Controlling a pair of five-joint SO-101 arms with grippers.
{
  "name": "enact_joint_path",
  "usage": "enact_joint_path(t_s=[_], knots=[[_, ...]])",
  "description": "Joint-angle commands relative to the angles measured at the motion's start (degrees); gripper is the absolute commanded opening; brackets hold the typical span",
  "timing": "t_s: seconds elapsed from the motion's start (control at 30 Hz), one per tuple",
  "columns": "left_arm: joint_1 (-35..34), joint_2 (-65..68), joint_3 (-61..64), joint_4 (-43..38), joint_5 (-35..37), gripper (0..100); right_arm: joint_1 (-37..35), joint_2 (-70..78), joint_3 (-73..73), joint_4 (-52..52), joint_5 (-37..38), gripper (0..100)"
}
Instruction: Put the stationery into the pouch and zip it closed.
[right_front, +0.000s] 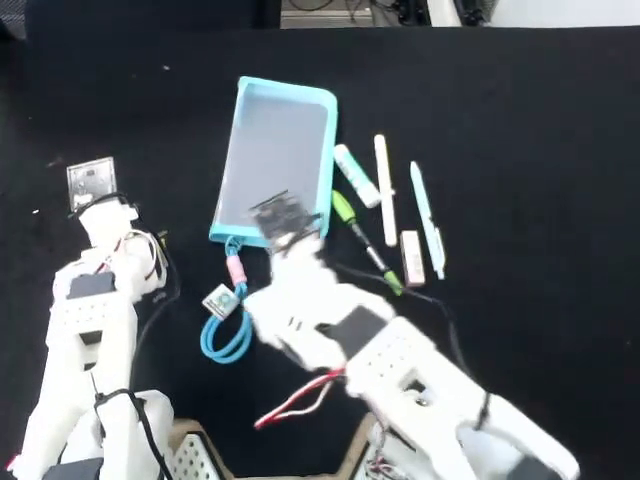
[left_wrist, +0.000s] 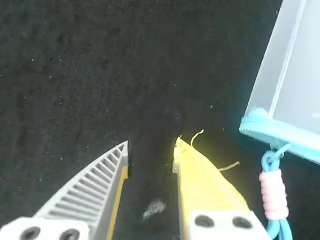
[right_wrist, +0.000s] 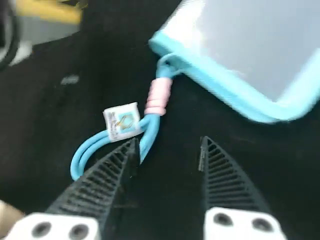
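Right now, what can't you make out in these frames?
- Pouch zipper, open or shut: in the high view the right gripper covers the near end, and both wrist views cut the pouch off at an edge.
- Pouch contents: nothing shows through its grey face in any view.
- Print on the strap tag: too small to read in the high and right wrist views.

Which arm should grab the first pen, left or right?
Probably right: the right pincer hangs open at the pouch's near edge beside the green pen; the left pincer sits across the pouch from the stationery.

Frosted plastic pouch (right_front: 275, 160), matt tablecloth (right_front: 520, 150)
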Motion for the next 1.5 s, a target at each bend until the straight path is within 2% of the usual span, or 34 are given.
enact_joint_path(t_s=[0.0, 0.2, 0.6, 0.8, 0.97, 1.13, 1.3, 1.47], knots=[[-0.7, -0.9, 0.8, -2.2, 2.0, 15, -2.5, 11.5, -6.1, -4.6, -0.8, 18.8], [-0.7, -0.9, 1.5, -2.3, 2.0, 15, -2.4, 27.1, -16.5, -4.6, -7.8, 18.8], [-0.7, -1.3, 1.6, -1.9, 2.0, 15, 1.3, 49.8, -36.5, -4.2, -7.9, 18.4], [-1.5, -1.4, 1.6, -1.8, 2.1, 15, 1.1, 56.6, -40.2, -1.7, -7.8, 15.2], [-3.2, -1.5, 1.6, -1.8, 2.1, 15, 1.2, 57.2, -44.3, 12.6, 2.0, 0.6], [-3.2, -1.5, 1.6, -1.8, 2.1, 15, 7.8, 56.1, -42.6, 21.4, 6.4, 1.1], [-3.2, -1.5, 1.6, -1.8, 2.1, 15, 15.9, 49.5, -36.4, 23.7, 19.9, 1.1], [-3.1, -1.5, 1.6, -1.8, 2.1, 15, 18.5, 39.2, -25.8, 21.2, 29.8, 1.1]])
